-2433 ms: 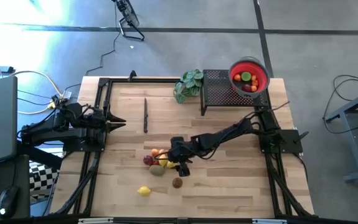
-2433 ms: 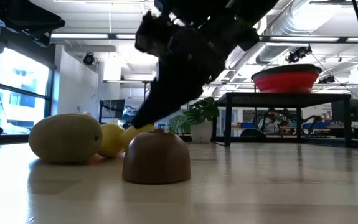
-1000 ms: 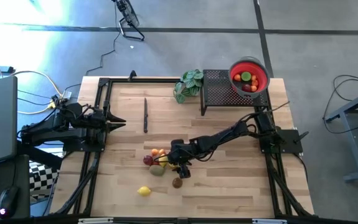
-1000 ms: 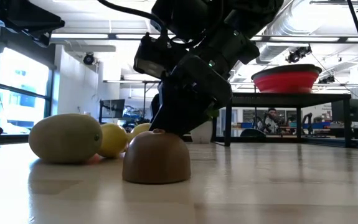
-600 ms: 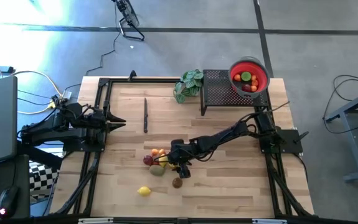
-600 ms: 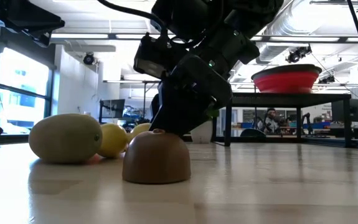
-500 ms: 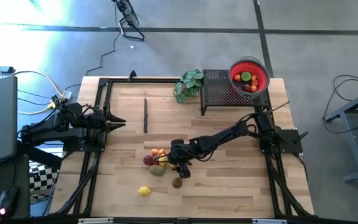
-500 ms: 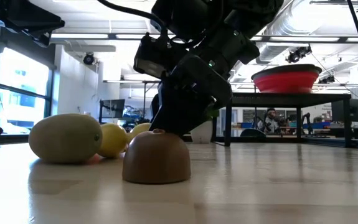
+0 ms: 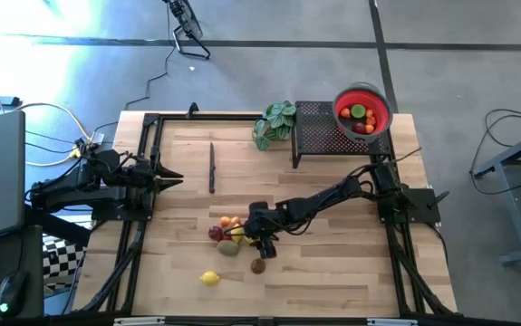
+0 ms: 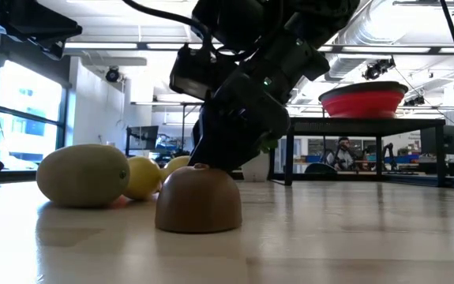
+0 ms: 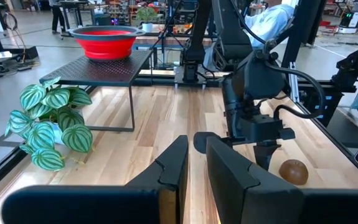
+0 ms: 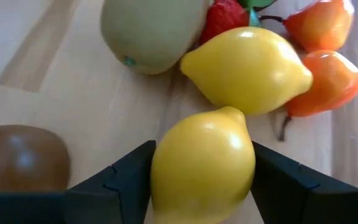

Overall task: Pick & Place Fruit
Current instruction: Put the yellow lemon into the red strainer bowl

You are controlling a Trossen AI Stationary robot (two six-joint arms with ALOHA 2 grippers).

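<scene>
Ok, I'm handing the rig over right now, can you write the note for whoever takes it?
Right gripper: low over the fruit pile mid-table, fingers either side of a yellow lemon; not lifted.
Left gripper: slightly open, empty, parked at the table's left side.
Done: several fruits sit in the red bowl on the black stand.
Left: second lemon, green fruit, strawberry, two orange fruits, the brown fruit and a stray lemon nearer the front edge.
</scene>
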